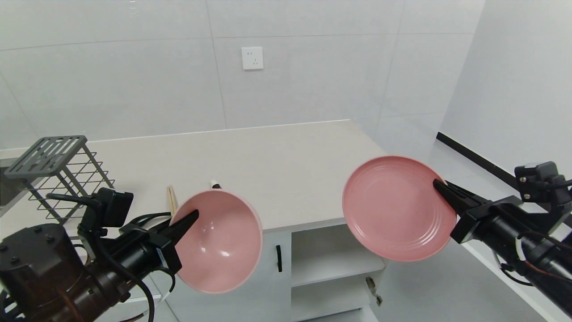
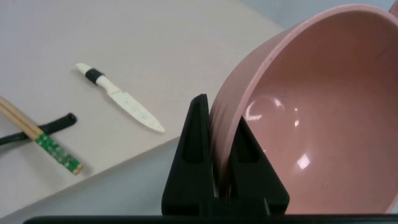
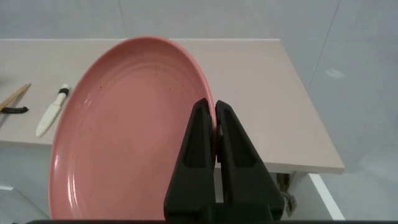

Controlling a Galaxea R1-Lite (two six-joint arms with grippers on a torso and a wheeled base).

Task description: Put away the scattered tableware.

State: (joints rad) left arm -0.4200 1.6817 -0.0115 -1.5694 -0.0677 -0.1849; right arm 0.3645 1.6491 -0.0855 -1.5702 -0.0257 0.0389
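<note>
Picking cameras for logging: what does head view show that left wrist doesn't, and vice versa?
Head view extra: pink plate clamped in the right gripper, wire rack, open cabinet shelves. Left wrist extra: the whole white knife, green patterned ends of the chopsticks, a black handle beside them. Shared: pink bowl clamped in the left gripper, countertop.

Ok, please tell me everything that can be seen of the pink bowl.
The pink bowl is deep and round, plain in colour, with a smooth, glossy inside that shows light reflections; it looks like plastic or glazed ceramic. It appears empty. It is tipped on its side with the opening towards the head camera, held in the air near the front edge of the counter. The left pincer is shut on its rim, clamping the wall from both sides. Nothing else touches it.
</note>
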